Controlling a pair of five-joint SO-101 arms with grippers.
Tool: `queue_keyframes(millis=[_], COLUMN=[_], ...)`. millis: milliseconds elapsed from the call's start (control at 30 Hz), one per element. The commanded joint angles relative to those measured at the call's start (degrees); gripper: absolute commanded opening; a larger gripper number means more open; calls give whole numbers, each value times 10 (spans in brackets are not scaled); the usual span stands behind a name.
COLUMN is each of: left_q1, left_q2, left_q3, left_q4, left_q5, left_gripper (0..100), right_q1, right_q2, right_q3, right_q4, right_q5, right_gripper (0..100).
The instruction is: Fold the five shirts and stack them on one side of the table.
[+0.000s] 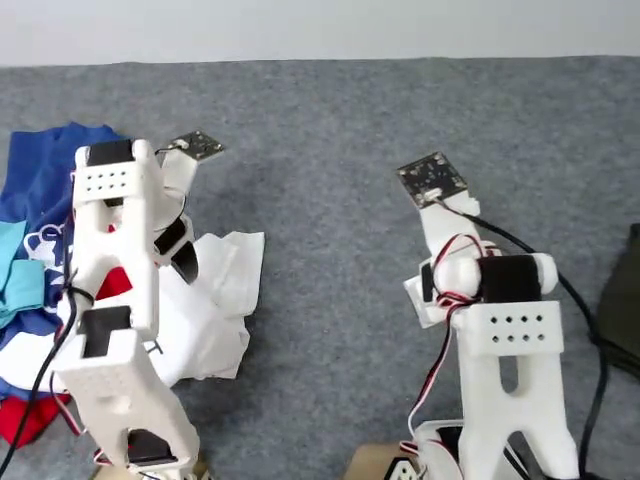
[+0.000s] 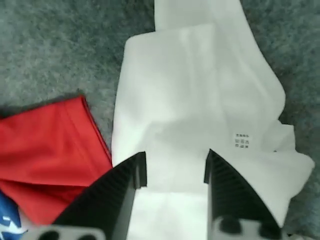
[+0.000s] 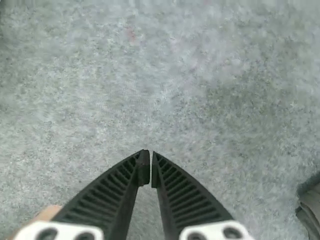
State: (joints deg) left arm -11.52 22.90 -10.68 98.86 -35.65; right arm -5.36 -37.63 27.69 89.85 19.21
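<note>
We judge the rumpled white fabric shirt [image 2: 200,90] limp and light, best pinched at an edge by our left hand [image 2: 175,167], part open above it.

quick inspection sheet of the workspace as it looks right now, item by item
surface: grey felt-like table top, no damage seen.
job's things: crumpled white shirt beside a heap of red shirt, blue shirt and teal shirt; none neatly stacked.
clutter: dark object at the table's edge, cut off, unidentifiable.
grippers: left gripper open over the white shirt; right gripper shut above plain table top.
cables: black cable trailing from the right arm; red and white wires looped at its joint.
surroundings: pale wall behind the table.
</note>
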Motion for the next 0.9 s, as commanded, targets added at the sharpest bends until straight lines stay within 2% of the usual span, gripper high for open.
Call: queue_keyframes(millis=[0, 133, 267, 467, 867], left_q1=[-1, -11, -19, -18, -18], left_q2=[13, 47, 57, 57, 62], left_q3=[-20, -20, -18, -20, -57], left_q4=[16, 16, 17, 17, 16], left_q5=[-4, -4, -4, -4, -4], left_gripper=[193, 189, 180, 110, 199], right_q1=[25, 33, 34, 34, 34], right_q2=[-3, -3, -3, -3, -3], right_q3=[-39, -40, -41, -41, -41], right_q4=[5, 5, 5, 5, 6], right_q5=[1, 40, 43, 43, 43], right_gripper=[10, 10, 10, 10, 10])
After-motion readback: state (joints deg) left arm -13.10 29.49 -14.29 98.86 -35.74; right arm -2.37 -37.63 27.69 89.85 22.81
